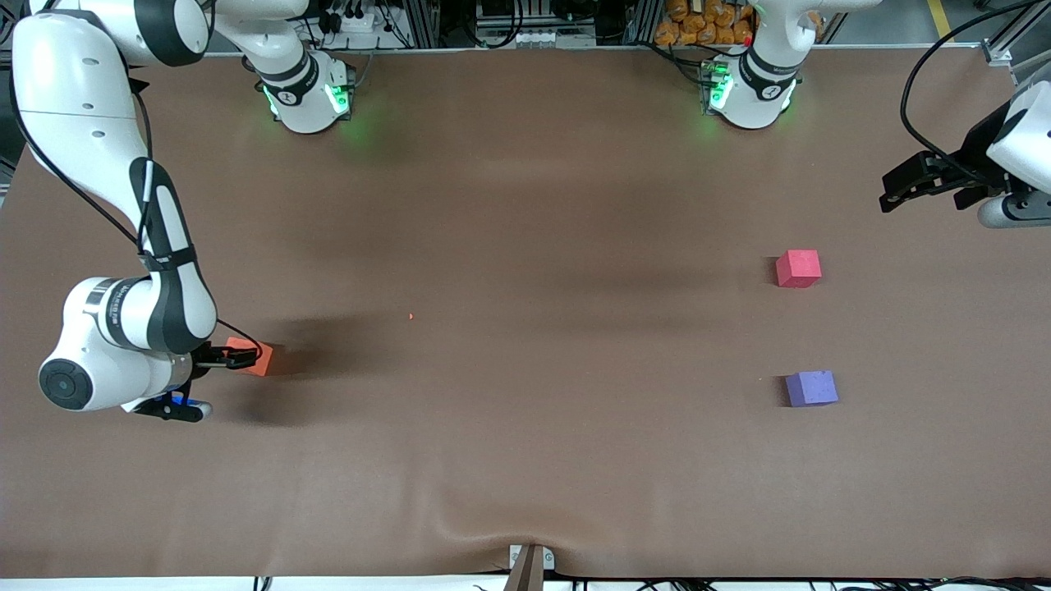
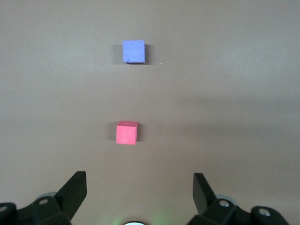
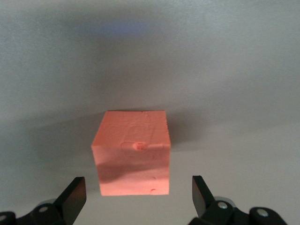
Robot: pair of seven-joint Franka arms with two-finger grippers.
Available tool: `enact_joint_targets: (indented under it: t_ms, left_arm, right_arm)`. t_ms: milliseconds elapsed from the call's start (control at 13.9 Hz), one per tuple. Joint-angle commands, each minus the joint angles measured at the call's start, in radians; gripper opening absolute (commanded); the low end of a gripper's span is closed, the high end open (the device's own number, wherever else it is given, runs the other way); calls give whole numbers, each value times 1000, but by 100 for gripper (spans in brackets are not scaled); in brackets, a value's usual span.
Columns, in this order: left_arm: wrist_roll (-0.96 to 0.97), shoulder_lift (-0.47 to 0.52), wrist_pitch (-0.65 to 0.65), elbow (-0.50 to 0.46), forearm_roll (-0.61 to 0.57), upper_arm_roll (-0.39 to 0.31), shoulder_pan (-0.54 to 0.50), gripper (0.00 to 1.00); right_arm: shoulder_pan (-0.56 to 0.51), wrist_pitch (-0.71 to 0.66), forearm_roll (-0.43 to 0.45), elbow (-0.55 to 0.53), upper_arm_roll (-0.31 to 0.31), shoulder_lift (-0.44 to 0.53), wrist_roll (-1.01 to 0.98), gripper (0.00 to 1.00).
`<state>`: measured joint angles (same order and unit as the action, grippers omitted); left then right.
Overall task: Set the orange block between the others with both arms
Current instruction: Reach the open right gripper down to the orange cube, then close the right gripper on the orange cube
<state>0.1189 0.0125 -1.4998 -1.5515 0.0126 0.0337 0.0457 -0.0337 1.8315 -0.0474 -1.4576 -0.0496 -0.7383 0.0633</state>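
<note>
The front view alone shows the whole brown worktop [image 1: 525, 460]: the orange block [image 1: 256, 359] sits at the right arm's end, well apart from the pinkish-red block [image 1: 798, 268] and the purple block [image 1: 812, 388], which stand at the left arm's end, the purple one nearer the front camera with bare worktop between them. In that view the right end effector [image 1: 238, 358] is low over the orange block and partly covers it; the right wrist view [image 3: 138, 152] settles the matter, showing both fingers [image 3: 75, 196] spread wide on either side of the cube's near face, not touching it, and a small dent on its top edge. The left end effector [image 1: 903, 185] hangs open over the worktop's edge at the left arm's end, waiting; its wrist view shows the pinkish-red block [image 2: 127, 132] and purple block [image 2: 133, 51] in line, apart from its spread fingers [image 2: 203, 189]. No legible writing appears on the blocks.
</note>
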Motion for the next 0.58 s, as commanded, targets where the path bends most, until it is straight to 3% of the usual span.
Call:
enact_joint_targets:
  t_ms: [0,504]
  left_arm:
    - [-19,6,6,16,-19,5,-16,100]
    - [-19,7,4,10,-20,5,-23,100]
  right_arm:
    - [-6,18,-34,11,10,-22,-8,100]
    - [-8,115,-35,-43,10,-41,-23,100]
